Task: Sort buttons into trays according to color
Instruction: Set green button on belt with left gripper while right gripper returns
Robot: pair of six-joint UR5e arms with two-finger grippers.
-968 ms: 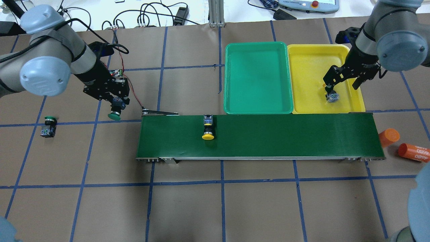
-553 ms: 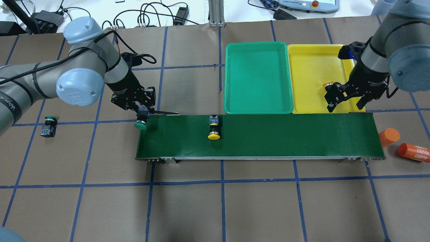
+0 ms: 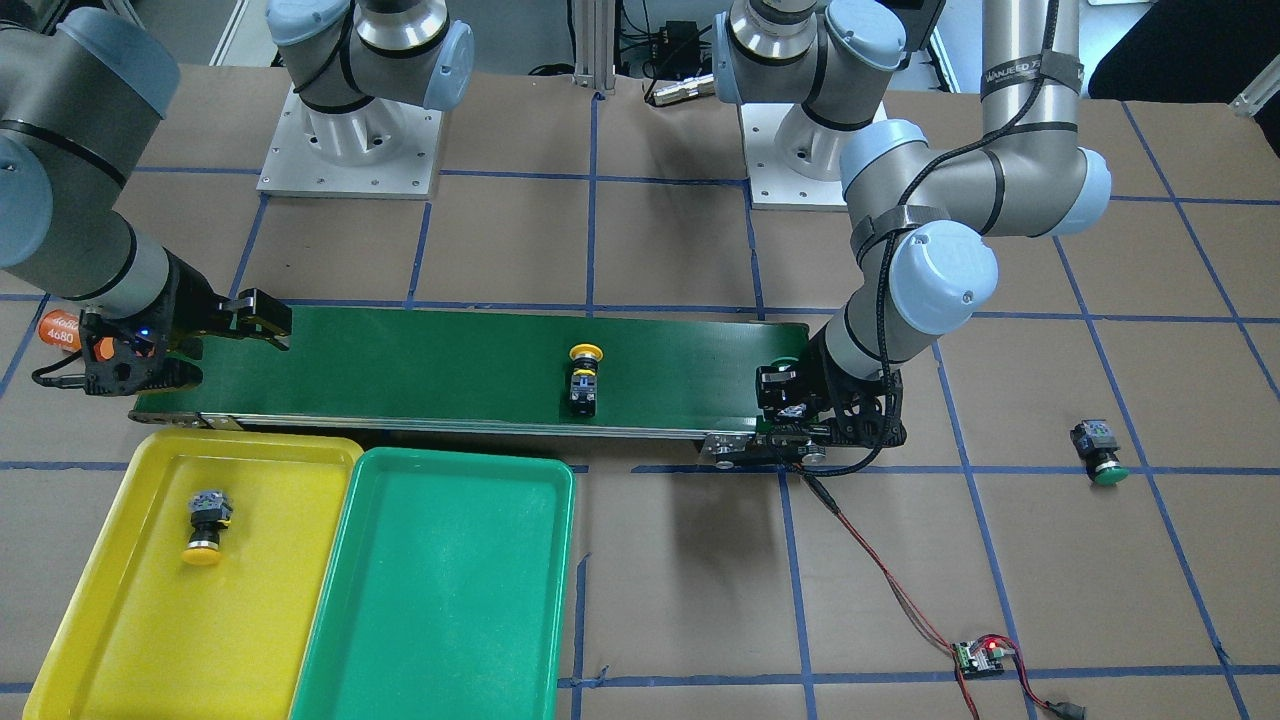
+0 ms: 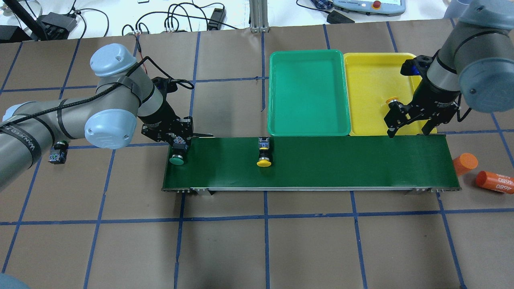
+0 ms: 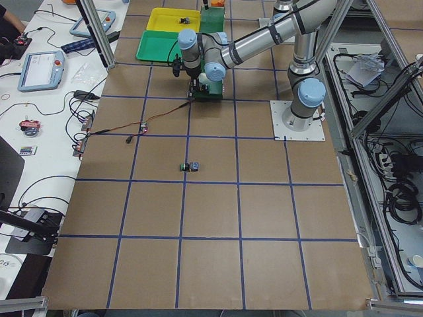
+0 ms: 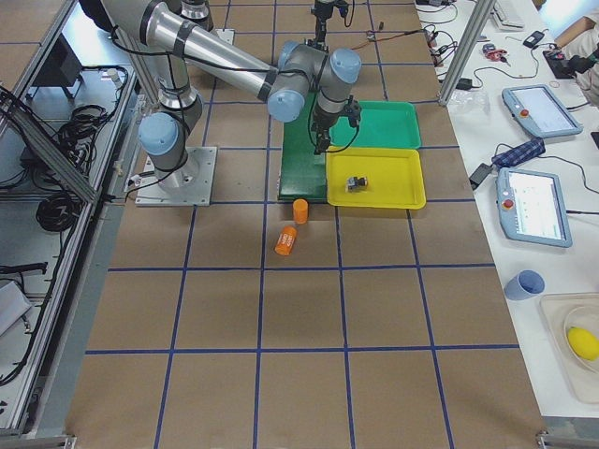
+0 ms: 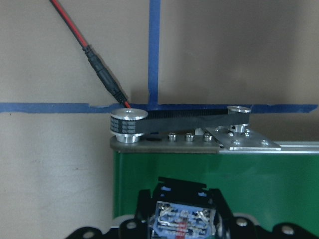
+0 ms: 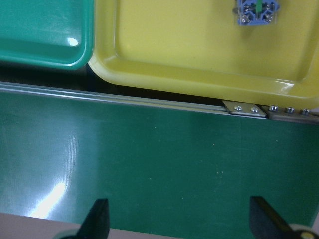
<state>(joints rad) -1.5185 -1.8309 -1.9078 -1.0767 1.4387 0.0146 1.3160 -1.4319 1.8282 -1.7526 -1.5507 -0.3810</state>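
Got my left end effector (image 4: pixel 179 145) letting go of a green button (image 4: pixel 177 160) just over the conveyor belt (image 4: pixel 341 164) end. I'm setting it down now, while the right end effector (image 4: pixel 408 131) hangs open by the yellow tray (image 4: pixel 369 80).

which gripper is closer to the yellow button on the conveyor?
Left. The left gripper, letting go of a green button, is at one end of the belt, closer to the yellow button. The right gripper, open, is toward the other end, by the yellow tray.
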